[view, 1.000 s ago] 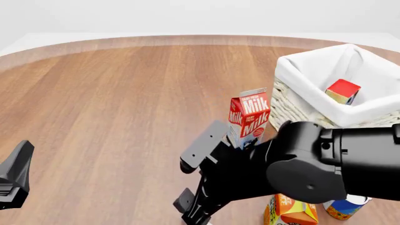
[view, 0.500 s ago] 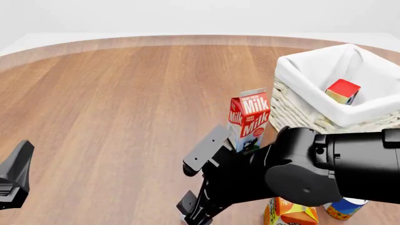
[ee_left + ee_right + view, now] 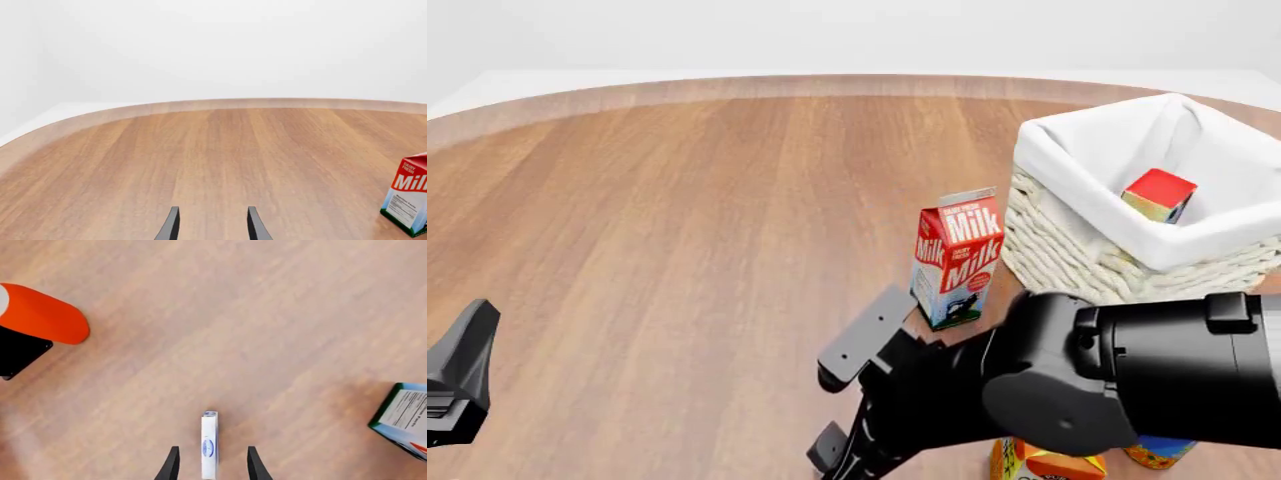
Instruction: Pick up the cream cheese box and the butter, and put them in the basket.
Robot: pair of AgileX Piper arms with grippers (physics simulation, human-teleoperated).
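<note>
Right gripper [image 3: 209, 467] open, holding nothing; cream cheese box [image 3: 209, 444] on edge between the fingertips, long axis in line with them. Butter [image 3: 1158, 194] in basket [image 3: 1065, 152]. Left gripper [image 3: 209, 226] open, empty, well apart. Right arm nearer.

Wooden table [image 3: 694, 220] with milk carton [image 3: 958, 258], basket [image 3: 1054, 245]

butter [image 3: 1158, 193] in basket [image 3: 1068, 245], milk carton [image 3: 958, 258] beside it
</note>
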